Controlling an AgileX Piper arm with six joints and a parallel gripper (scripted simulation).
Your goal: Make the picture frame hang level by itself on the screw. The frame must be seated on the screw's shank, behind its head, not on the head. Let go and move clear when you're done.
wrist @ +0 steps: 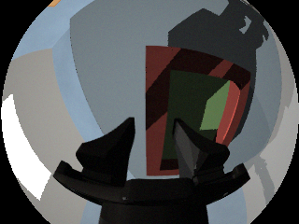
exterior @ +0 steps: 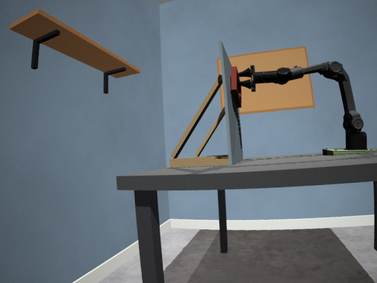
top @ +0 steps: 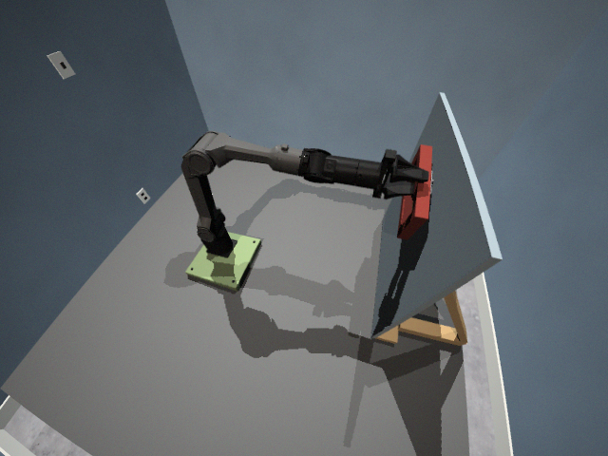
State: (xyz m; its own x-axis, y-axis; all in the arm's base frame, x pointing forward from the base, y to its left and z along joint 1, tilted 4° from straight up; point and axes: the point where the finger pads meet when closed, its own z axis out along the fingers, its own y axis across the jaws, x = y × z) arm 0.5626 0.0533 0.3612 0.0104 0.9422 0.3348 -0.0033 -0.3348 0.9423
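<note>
My hand [top: 423, 182] is spread, empty, its fingertips right at the red picture frame [top: 417, 208]. The frame hangs tilted against the grey wall panel [top: 456, 216], which stands upright on the table [top: 147, 353].

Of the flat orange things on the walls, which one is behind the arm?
The orange rectangular panel, flat against the far wall, is behind the arm. The orange shelf juts from the left wall on two black brackets.
</note>
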